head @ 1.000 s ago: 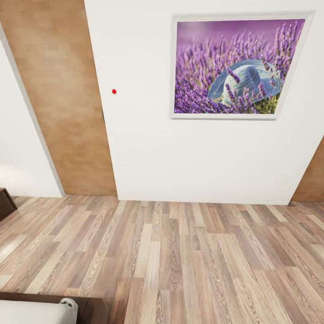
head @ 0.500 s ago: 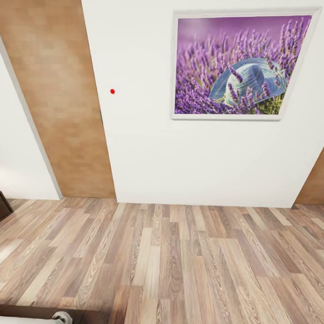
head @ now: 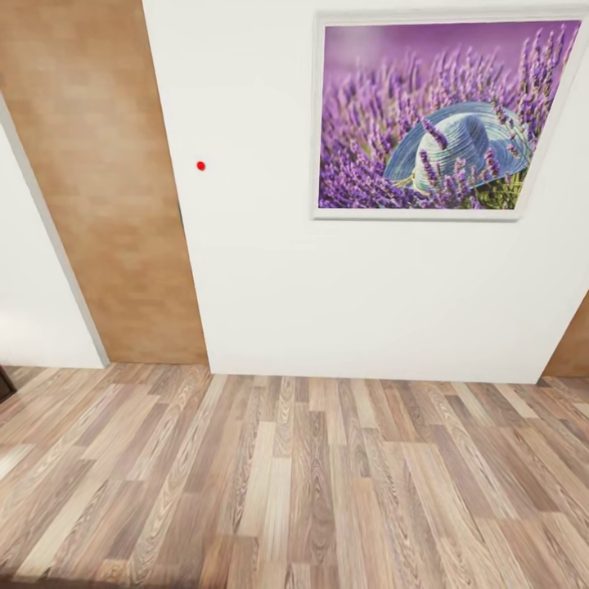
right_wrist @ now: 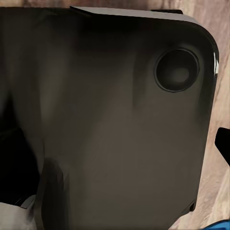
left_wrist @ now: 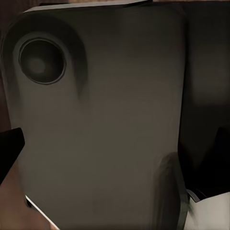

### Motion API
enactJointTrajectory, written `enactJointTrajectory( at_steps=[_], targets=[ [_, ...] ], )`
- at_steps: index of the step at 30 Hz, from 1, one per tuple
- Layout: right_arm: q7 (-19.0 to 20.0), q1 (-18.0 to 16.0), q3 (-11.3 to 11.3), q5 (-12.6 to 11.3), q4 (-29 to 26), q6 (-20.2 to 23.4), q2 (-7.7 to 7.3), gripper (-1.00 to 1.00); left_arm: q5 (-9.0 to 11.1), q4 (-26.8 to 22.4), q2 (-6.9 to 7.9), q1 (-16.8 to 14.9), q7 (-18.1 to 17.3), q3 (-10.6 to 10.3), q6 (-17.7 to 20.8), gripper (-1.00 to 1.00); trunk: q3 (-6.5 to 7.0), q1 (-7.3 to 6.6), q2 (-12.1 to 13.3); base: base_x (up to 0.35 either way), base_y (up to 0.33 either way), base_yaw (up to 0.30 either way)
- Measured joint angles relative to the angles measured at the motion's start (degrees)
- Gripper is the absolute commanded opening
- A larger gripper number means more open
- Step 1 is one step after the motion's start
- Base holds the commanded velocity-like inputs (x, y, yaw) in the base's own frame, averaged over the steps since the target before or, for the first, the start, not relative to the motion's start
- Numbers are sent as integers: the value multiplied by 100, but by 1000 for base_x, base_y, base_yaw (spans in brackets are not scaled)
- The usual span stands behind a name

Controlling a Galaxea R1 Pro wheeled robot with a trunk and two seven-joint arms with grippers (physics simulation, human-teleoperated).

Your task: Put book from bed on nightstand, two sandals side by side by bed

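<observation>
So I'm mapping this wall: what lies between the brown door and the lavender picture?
In the head view, bare white wall with one small red dot separates the brown door from the lavender picture.

1. Head cam: I've got the wood-plank floor [head: 311,491] across the lower part of the view, light planks in mixed brown and beige tones running away from me toward the wall.
2. Floor meets the white wall [head: 343,303] along a straight line; a brown door [head: 106,204] comes down to the floor at left.
3. Right wrist cam: I see a strip of the same plank floor [right_wrist: 218,124] along one edge, plus a bright blue scrap [right_wrist: 221,226] at the corner, too small to identify.
</observation>
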Motion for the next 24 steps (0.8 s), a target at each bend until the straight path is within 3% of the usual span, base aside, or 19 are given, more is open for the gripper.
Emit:
enactJointTrajectory(
  at_steps=[24],
  targets=[
    [11, 0, -5, 0, 0, 0, -10, 100, 1, 0, -12, 0, 0, 0, 0, 100, 0, 1, 0, 148, 0, 0]
  ],
)
